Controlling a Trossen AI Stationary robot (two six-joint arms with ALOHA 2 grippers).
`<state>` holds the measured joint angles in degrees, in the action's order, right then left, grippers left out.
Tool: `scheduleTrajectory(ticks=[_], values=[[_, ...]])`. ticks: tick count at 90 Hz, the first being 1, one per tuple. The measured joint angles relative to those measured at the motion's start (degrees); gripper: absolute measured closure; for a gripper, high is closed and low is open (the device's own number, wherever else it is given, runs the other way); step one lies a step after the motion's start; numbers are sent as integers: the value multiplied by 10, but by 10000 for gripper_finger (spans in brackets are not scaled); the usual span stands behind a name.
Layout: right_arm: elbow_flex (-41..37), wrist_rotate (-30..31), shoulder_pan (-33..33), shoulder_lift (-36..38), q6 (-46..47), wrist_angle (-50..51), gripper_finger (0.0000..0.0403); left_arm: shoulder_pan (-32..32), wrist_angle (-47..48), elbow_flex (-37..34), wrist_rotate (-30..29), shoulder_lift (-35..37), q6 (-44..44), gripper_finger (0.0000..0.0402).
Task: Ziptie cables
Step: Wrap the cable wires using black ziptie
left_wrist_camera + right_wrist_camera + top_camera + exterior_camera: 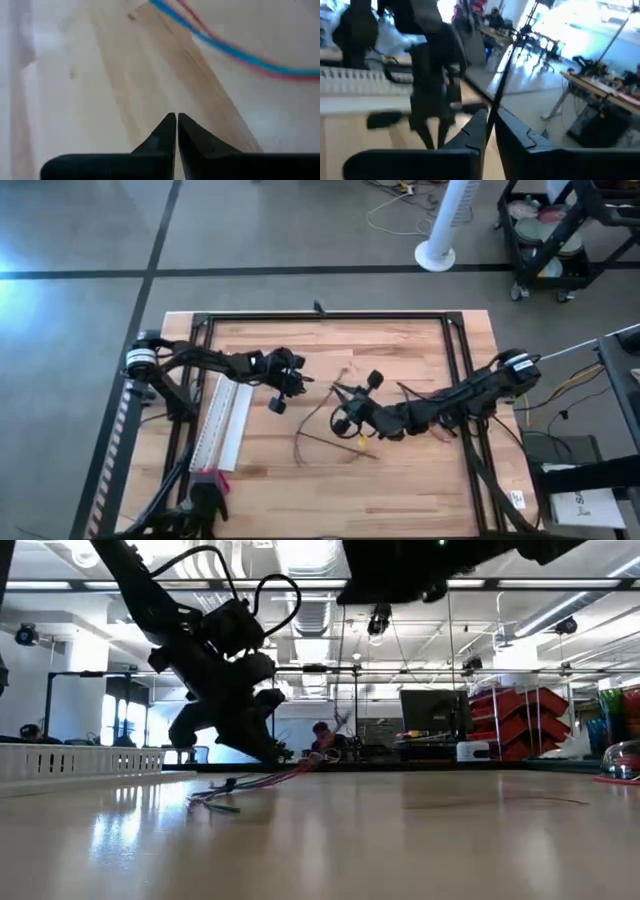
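The cables (312, 425) are a thin bundle of reddish and dark wires lying slack on the wooden table near its middle. In the low view the cables (255, 783) lie flat, and the left wrist view shows their blue and red strands (235, 50). My left gripper (176, 117) is shut and empty. It hovers low over the table (283, 393) just left of the bundle's far part. My right gripper (489, 117) is also shut, with a thin black zip tie between its fingers. It hangs over the bundle's right side (340, 405).
A long white flat strip (225, 420) lies along the table's left side. A black frame (330, 315) runs around the tabletop, with thin upright posts (345, 690) at the far edge. A red and black object (208, 480) sits at the near left. Bare wood lies near the front edge.
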<state>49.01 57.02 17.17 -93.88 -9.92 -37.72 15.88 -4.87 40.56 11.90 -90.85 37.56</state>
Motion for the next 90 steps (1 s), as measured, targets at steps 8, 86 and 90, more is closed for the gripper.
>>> scheduleTrajectory(ticks=[8, 86, 90], values=[[0, 0, -2, 2, -10, -2, 338, -2, 13, 0, 0, 24, -32, 401], [-117, -222, -43, -6, 287, 226, 262, -27, -251, 0, 5, -38, -180, 364], [-132, -274, -62, -6, 264, 189, 268, -31, -251, 0, 5, -42, -181, 356]])
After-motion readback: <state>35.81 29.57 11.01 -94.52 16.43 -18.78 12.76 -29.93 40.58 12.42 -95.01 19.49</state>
